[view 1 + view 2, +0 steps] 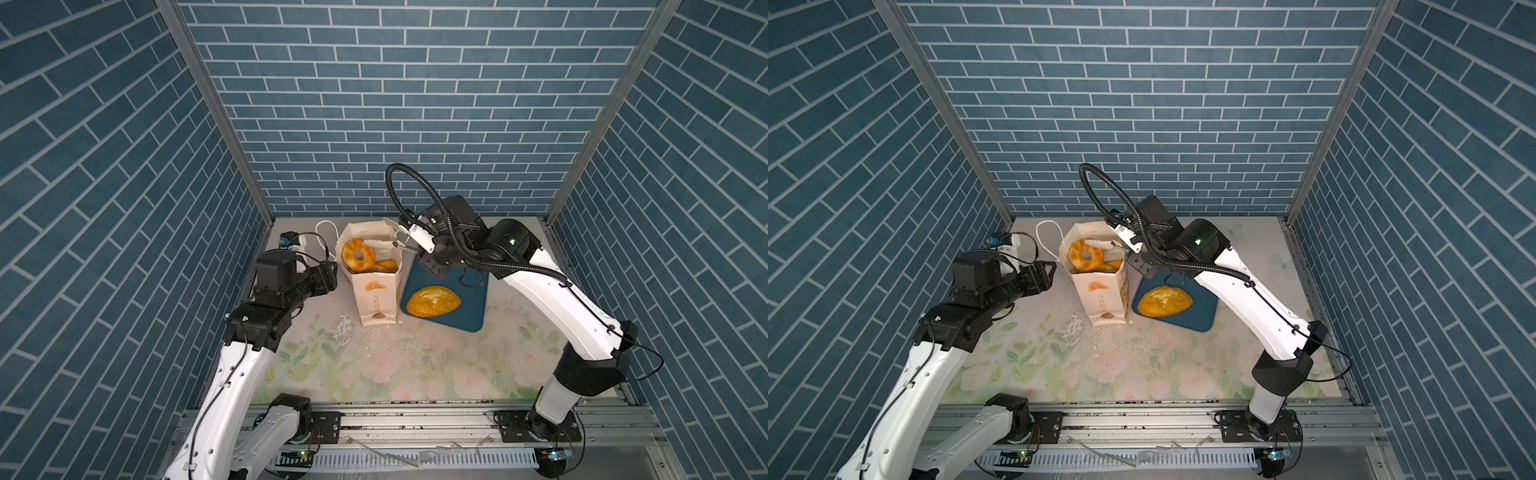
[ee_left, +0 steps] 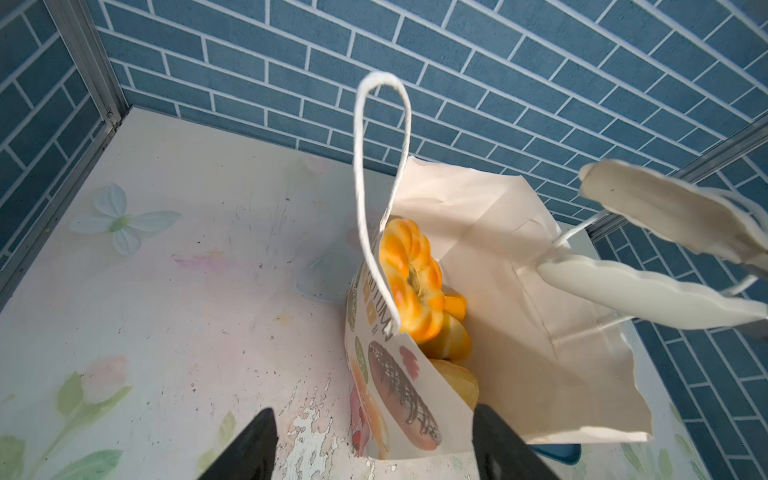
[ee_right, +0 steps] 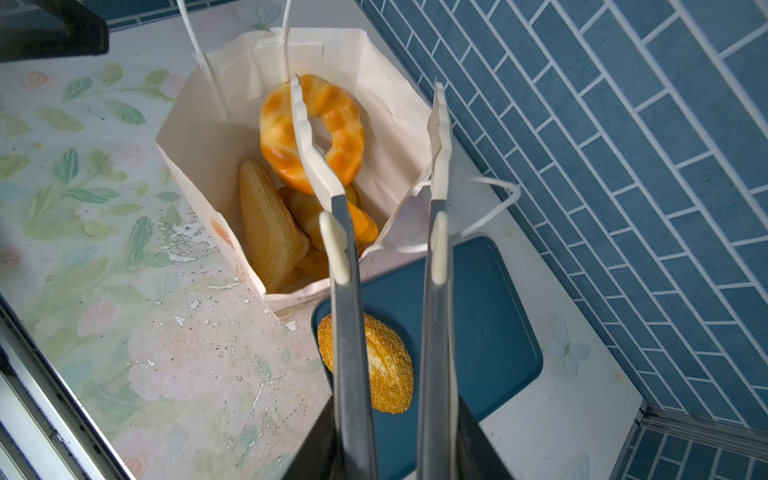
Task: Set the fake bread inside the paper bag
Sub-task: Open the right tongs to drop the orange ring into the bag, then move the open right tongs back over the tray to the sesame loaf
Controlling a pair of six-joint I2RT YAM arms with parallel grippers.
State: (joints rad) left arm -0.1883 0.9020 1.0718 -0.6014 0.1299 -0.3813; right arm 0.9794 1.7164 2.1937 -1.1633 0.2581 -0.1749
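With the twisted ring (image 3: 312, 132) already dropped into the paper bag (image 1: 376, 299) and the seeded loaf (image 3: 376, 368) left on the blue tray (image 3: 490, 316), the tongs (image 3: 370, 174) clenched in the right hand (image 3: 399, 453) are seen parted over the bag mouth, where the cord handle (image 3: 490, 208) could be snagged and the bag toppled, the left hand (image 2: 374, 449) held released beside it.

Blue tray (image 1: 465, 307) — floral tabletop (image 1: 415, 365)
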